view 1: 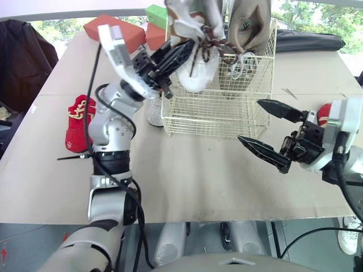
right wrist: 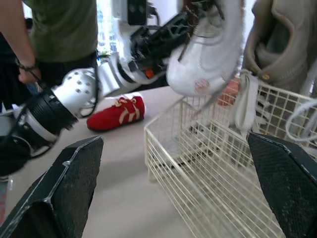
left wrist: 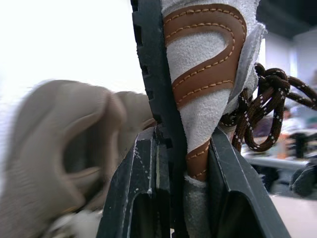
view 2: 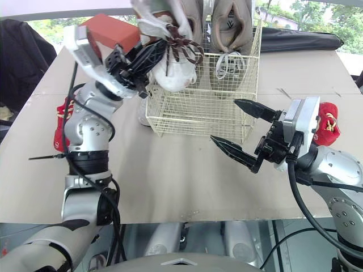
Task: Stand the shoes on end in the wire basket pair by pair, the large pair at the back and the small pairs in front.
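Left gripper (view 1: pixel 184 50) clamped on a white shoe (view 1: pixel 198 73) with brown laces, held over the wire basket (view 1: pixel 215 113). Beyond the gripper a beige shoe (view 1: pixel 248 25) stands inside, its top cut off. Right gripper (view 1: pixel 249 120) gapes wide, basket just ahead.

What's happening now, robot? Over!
Left gripper shut on white shoe, over wire basket. Right gripper open, in front. Tan shoe upright at back. Red shoe outside, left.
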